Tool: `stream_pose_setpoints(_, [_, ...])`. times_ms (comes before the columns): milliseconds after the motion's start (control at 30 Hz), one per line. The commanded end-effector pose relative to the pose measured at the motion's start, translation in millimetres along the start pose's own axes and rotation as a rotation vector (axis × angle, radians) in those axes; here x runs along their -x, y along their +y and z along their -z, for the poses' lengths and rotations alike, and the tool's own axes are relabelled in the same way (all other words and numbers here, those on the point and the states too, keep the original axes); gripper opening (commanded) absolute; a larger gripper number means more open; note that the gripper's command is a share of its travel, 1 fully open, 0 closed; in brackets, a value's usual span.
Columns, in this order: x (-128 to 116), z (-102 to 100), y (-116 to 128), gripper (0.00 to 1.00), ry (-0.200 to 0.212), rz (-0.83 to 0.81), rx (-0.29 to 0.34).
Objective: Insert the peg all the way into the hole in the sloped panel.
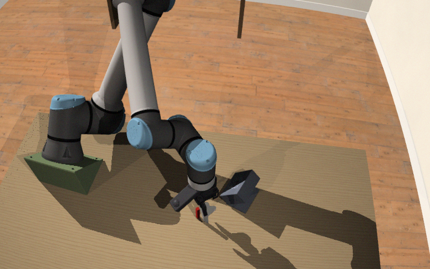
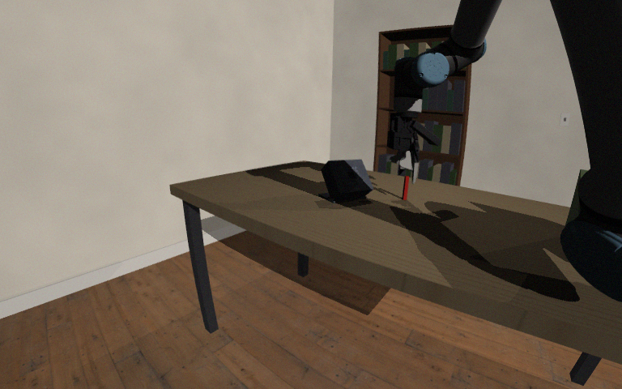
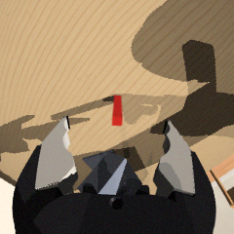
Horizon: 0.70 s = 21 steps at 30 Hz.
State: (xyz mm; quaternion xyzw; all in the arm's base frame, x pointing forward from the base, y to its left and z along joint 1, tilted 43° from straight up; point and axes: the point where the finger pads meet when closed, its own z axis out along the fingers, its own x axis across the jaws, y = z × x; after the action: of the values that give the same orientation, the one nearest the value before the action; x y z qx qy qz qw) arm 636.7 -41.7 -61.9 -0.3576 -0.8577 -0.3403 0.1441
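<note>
Peg (image 3: 117, 110): red, upright on the tabletop (image 1: 317, 177), just below the hand (image 3: 117, 128).
Hand: fingers apart, holding nothing.
Sloped panel (image 1: 239, 190): near, beside the hand.

Slim red peg (image 1: 197, 212) upright on table, just beside dark sloped panel (image 1: 239, 190).

The arm (image 1: 136, 63) rose from a green base (image 1: 73, 177) at the bench's (image 1: 317, 165) left side and bent down toward the middle. Its claw (image 1: 201, 213) hung open over a red peg (image 1: 197, 212) that stood upright on the bench, with a pale finger (image 1: 205, 214) just right of the peg. The dark sloped panel (image 1: 241, 190) sat near the peg, up and to its right, apart from it. Long shadows lay across the bench.
</note>
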Motion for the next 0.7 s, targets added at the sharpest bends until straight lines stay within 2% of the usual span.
stream_pose_setpoints(0, [0.6,0.8,0.2,0.79,-0.001,0.0,0.0])
stream_pose_setpoints(167, [0.6,0.8,0.2,0.74,-0.001,0.0,0.0])
stream_pose_setpoints(667, [0.6,0.8,0.2,0.53,-0.001,0.0,0.0])
